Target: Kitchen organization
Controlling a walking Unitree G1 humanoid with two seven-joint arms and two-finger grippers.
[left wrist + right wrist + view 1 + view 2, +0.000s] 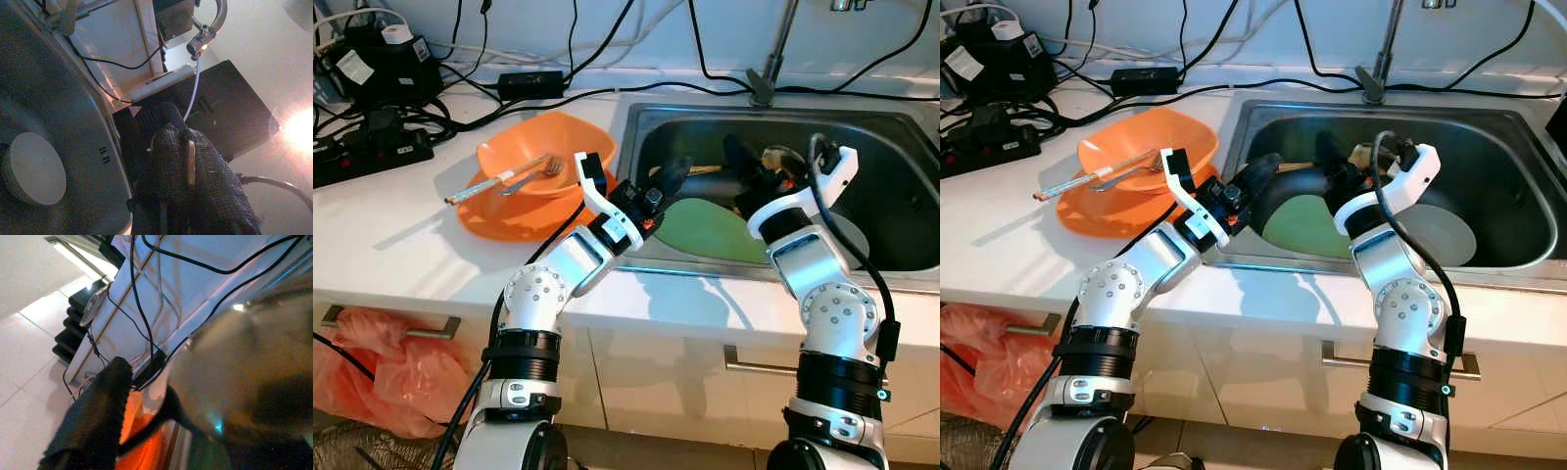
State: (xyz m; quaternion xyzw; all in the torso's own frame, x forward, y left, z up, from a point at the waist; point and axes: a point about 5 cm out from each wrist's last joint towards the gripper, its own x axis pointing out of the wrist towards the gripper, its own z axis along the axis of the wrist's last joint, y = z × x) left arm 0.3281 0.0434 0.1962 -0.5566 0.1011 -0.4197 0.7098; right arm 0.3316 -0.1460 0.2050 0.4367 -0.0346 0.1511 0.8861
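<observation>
**Both pincers at the sink**

On the white worktop (391, 235), a stacked orange plastic bowl (543, 147) carries chopsticks and a fork. Left pincer (668, 176): over the steel sink (901, 127) rim, fingers pressed together, empty. The round green plate (710, 230) lies flat inside; likely slick and rigid, grip its edge. Right pincer (744, 162): grip state cannot be determined.

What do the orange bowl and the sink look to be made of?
Orange bowl: probably plastic, uniform glossy colour, slightly translucent rim. Sink: stainless steel by its look, brushed grey metal with bright reflections along the rim.
</observation>
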